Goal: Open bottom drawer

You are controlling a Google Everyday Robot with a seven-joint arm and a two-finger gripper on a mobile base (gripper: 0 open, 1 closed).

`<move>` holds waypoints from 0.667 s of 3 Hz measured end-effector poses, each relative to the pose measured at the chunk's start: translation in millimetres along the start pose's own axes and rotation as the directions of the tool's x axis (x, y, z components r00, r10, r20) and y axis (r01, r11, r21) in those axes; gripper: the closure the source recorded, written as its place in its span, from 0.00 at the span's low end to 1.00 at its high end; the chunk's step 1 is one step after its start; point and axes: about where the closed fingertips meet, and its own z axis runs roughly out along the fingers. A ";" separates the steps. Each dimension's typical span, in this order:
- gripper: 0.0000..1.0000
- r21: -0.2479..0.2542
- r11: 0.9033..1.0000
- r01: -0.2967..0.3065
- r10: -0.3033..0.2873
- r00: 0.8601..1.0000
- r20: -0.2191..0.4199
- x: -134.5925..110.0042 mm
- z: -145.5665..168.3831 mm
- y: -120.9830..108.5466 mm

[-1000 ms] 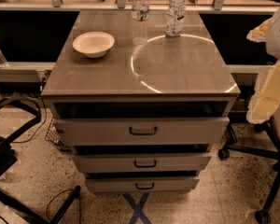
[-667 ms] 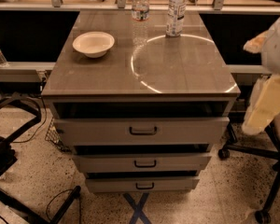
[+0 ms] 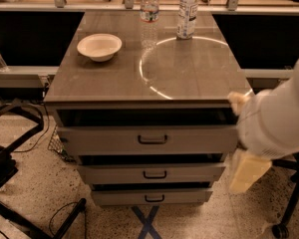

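Slim grey bottom drawer, dark bar handle; pale claw beside it.

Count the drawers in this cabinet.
3, stacked: top drawer, middle drawer, bottom drawer. The gripper hangs at the right side of the cabinet, beside the middle drawer.

White arm at the right edge, pale end effector below it, downward-pointing

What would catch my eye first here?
The big white arm at the right edge, its yellowish gripper hanging beside the cabinet, about level with the middle drawer. Then the bright ring of light on the cabinet top, a white bowl to its left and two water bottles at the back.
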 end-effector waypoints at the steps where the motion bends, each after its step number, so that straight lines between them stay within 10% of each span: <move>1: 0.00 -0.013 1.000 0.015 -0.015 0.999 -0.042 5.7 50.2 37.3; 2: 0.00 -0.049 0.999 0.014 -0.017 0.998 -0.057 15.3 66.5 58.2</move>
